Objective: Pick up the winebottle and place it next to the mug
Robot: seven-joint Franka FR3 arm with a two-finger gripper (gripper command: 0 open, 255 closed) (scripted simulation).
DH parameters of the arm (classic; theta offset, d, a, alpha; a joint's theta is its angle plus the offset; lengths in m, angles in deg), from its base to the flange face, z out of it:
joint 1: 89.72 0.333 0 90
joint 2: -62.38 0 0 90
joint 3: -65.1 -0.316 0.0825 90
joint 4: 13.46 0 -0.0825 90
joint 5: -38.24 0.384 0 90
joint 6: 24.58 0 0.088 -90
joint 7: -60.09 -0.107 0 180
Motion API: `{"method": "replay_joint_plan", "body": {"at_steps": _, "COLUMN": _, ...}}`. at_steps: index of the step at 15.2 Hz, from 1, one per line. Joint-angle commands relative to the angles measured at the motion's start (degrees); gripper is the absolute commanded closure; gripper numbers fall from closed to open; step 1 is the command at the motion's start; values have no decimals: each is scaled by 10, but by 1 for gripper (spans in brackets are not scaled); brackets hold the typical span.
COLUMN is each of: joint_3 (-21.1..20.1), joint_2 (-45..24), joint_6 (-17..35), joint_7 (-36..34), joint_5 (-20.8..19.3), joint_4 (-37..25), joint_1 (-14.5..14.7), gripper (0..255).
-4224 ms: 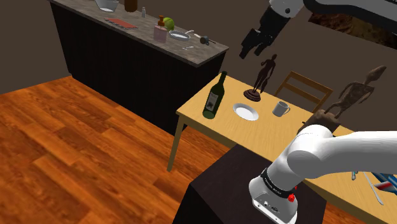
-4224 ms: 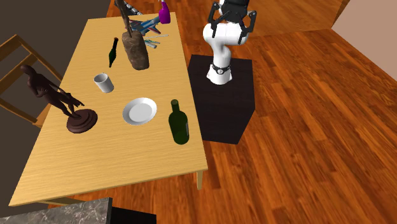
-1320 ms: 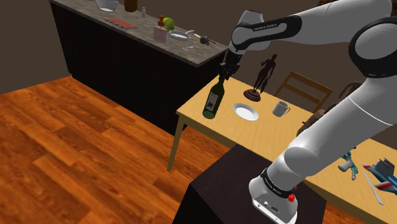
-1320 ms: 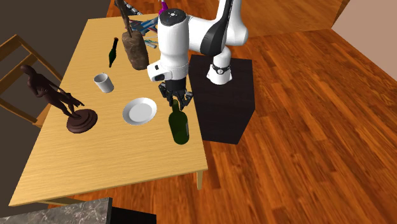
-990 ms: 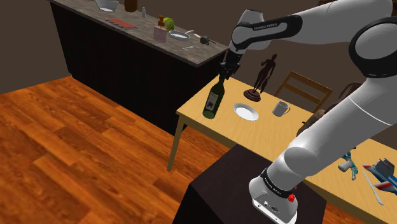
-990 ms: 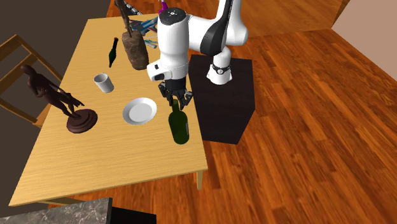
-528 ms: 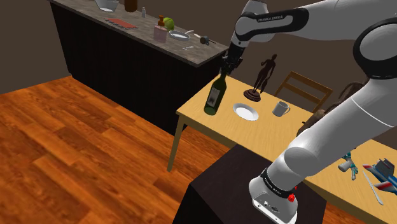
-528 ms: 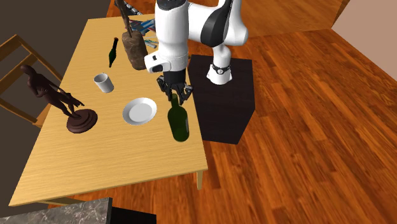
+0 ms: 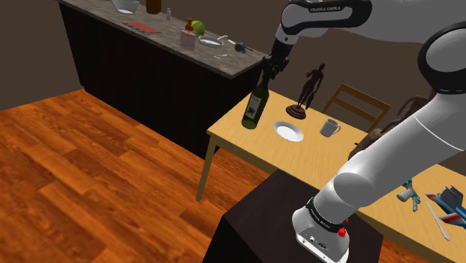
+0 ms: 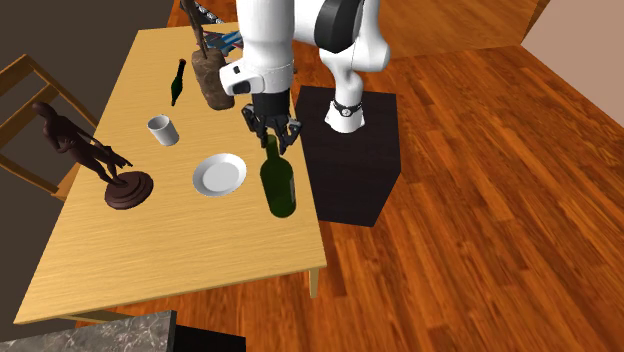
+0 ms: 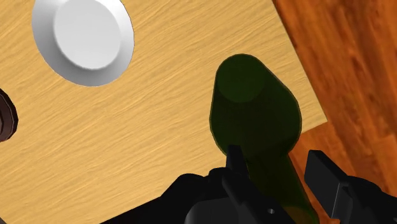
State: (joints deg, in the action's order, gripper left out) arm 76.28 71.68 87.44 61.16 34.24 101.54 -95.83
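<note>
A dark green wine bottle (image 9: 255, 110) hangs upright just above the near corner of the wooden table (image 9: 240, 144). My gripper (image 9: 267, 69) is shut on its neck from above. In the second exterior view the bottle (image 10: 278, 186) hangs under the gripper (image 10: 271, 140) near the table's right edge. In the wrist view the bottle (image 11: 254, 111) runs away from the gripper (image 11: 278, 170), and both fingers clasp its neck. The grey mug (image 9: 329, 128) stands farther along the table, past a white plate (image 9: 288, 131). The mug (image 10: 161, 129) is upright, well apart from the bottle.
A dark figurine (image 10: 96, 155) stands beyond the plate (image 10: 219, 175). A small dark bottle (image 10: 178, 82) and a brown carved piece (image 10: 212, 70) stand past the mug, with toys at the table's far end. A wooden chair (image 9: 357, 104) and a dark counter (image 9: 157, 56) flank the table.
The gripper has risen with the wine bottle in its grip. The bottle has come up off the table and stayed upright.
</note>
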Motion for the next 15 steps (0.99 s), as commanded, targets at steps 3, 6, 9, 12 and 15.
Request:
{"method": "replay_joint_plan", "body": {"at_steps": 3, "joint_3": -1, "joint_2": 1, "joint_6": -33, "joint_7": 0, "joint_5": 1, "joint_4": -32, "joint_1": 1, "gripper": 255}}
{"method": "replay_joint_plan", "body": {"at_steps": 6, "joint_3": -2, "joint_2": 0, "joint_6": -56, "joint_7": 1, "joint_5": 1, "joint_4": -55, "joint_1": 1, "gripper": 255}}
{"method": "replay_joint_plan", "body": {"at_steps": 9, "joint_3": -2, "joint_2": -1, "joint_6": -79, "joint_7": 2, "joint_5": 2, "joint_4": -80, "joint_1": 2, "gripper": 255}}
{"method": "replay_joint_plan", "body": {"at_steps": 12, "joint_3": -2, "joint_2": -4, "joint_6": -102, "joint_7": 3, "joint_5": 3, "joint_4": -106, "joint_1": 2, "gripper": 255}}
{"method": "replay_joint_plan", "body": {"at_steps": 15, "joint_3": -2, "joint_2": -8, "joint_6": -126, "joint_7": 5, "joint_5": 4, "joint_4": -134, "joint_1": 2, "gripper": 255}}
